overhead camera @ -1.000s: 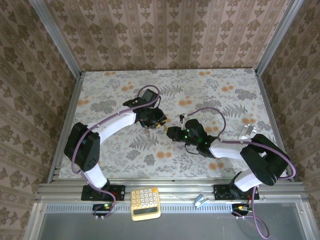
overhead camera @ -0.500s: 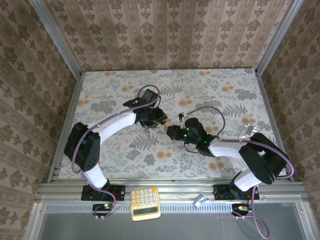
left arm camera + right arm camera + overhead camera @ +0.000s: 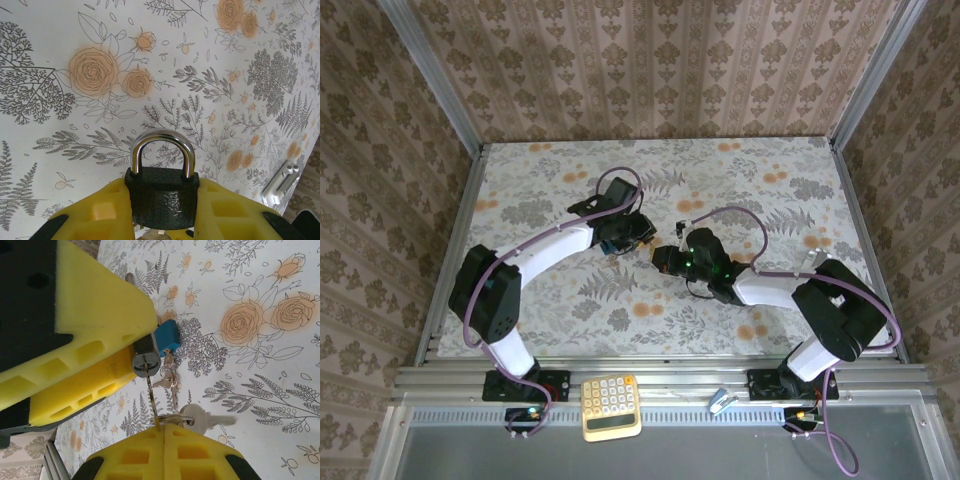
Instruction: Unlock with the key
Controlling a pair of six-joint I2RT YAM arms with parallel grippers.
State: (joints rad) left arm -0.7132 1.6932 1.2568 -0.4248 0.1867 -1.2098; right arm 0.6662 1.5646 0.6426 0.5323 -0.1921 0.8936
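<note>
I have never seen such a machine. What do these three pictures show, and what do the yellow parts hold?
These are two robot arms fixed at the near edge of a flowered table. One picture looks down from above; the other two come from a camera on each wrist. The yellow blocks are gripper fingers. The left gripper is closed on a black padlock. The right gripper pinches a key, whose blade reaches the padlock's underside. A blue padlock lies on the table; a calculator sits on the near ledge.
</note>
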